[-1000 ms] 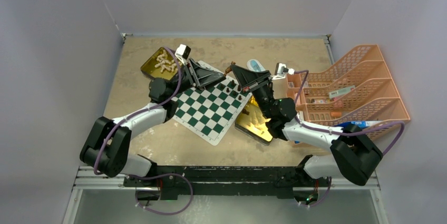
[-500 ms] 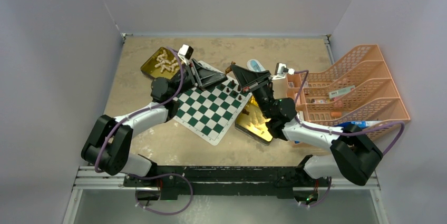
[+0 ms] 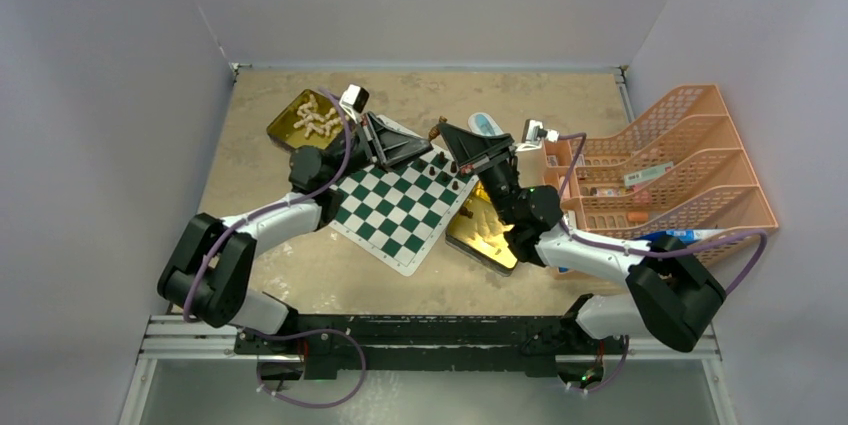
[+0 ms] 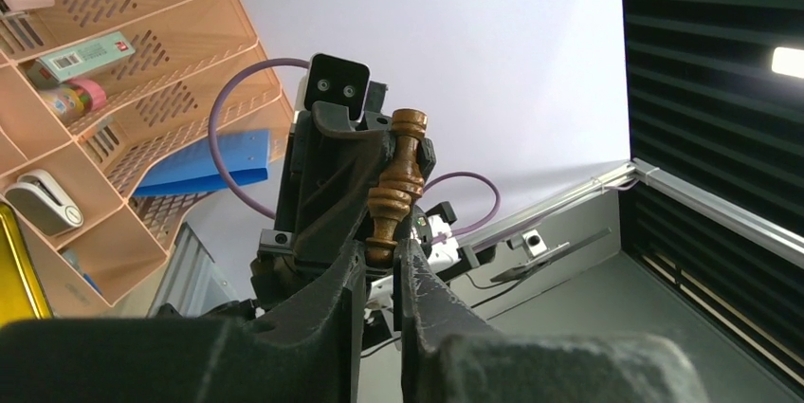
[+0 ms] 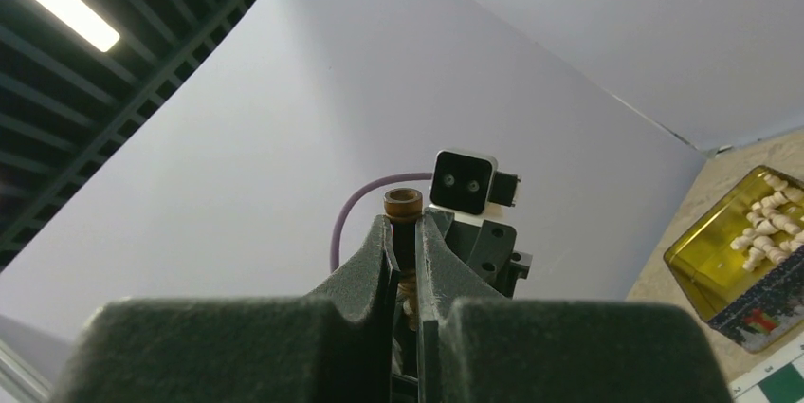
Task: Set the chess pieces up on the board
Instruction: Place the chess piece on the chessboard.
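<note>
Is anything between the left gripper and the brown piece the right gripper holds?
Nothing visible. The base of the piece sits inside the left gripper; the right gripper grips its other end.

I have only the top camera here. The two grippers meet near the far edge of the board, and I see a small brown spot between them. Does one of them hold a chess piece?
Observer: Yes. In the right wrist view the right gripper is shut on a brown chess piece; one end sticks out past its fingertips.
Operator: And the left one, does it hold the piece too?
Observer: In the left wrist view the left gripper has its fingers on both sides of the nearest end of the piece, very close. Whether they press it, I cannot tell.
Operator: Which piece is it?
Observer: Turned wood with a round knob at its far end; the kind I cannot tell.
</note>
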You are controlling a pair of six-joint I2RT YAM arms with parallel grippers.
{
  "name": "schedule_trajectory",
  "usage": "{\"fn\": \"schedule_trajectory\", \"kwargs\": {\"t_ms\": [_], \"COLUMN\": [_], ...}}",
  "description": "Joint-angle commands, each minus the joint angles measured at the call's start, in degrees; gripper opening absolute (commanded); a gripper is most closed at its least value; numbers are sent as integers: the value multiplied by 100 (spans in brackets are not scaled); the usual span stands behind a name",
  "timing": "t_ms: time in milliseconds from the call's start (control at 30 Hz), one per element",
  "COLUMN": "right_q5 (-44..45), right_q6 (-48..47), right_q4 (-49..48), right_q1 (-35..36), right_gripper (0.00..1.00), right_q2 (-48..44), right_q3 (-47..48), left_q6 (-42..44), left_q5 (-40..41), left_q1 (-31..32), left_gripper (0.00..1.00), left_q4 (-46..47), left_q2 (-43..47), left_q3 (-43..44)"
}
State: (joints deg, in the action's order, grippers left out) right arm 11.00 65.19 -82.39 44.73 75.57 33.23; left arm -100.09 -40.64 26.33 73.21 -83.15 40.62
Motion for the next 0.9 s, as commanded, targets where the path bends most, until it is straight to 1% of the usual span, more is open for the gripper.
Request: {"fn": "schedule_trajectory", "kwargs": {"t_ms": [0,33,67,133,233,300,367,400,467,500,567,633,667,733,767,867], "right_q5": [18,81,157,303,390,515,809,861,981,1022,1095,1142,1147,1153,1158,1128], "right_q6": [-408,-438,-496,-659,-984,-1414,-1762,-1877,-2089,-2180,-2411,-2706,-2809,-3021,-3100,-3303], "right_q4": [-173,-127,-151,-113,350,492,915,1146,1538,1733,2167,2478,2645,2959,3092,3429], "right_q1": [53,53,53,53,49,48,51,53,53,53,53,49,53,53,53,53], "right_gripper": [0,0,0,0,0,0,0,0,0,0,0,0,0,0,0,0], "right_q2": [-192,-259,-319,-518,-892,-1197,-1592,-1813,-2270,-2503,-2961,-3359,-3540,-3897,-4010,-4266], "right_q3": [-119,-208,-310,-453,-521,-570,-620,-683,-867,-933,-1011,-1045,-1047,-1039,-1032,-1021], "left_q6": [142,158,191,264,598,964,1546,2005,3383,4319,6041,7202,7648,8309,8535,9031], "left_q5": [135,138,114,-10,-317,-559,-1049,-1356,-1605,-1440,-548,404,892,1602,1925,2564], "left_q1": [12,8,2,-17,-116,-263,-408,-486,-590,-621,-624,-628,-629,-629,-629,-621], "left_gripper": [7,1,0,0,0,0,0,0,0,0,0,0,0,0,0,0], "left_q4": [418,470,451,224,-230,-612,-1306,-1876,-4168,-5404,-7781,-9321,-9919,-10871,-11238,-12106], "left_q2": [-70,-95,-122,-150,-143,-82,-4,45,203,283,310,210,79,-183,-331,-812], "left_q3": [105,56,11,-47,-112,-166,-43,113,564,899,1687,2361,2761,3302,3553,4212]}}
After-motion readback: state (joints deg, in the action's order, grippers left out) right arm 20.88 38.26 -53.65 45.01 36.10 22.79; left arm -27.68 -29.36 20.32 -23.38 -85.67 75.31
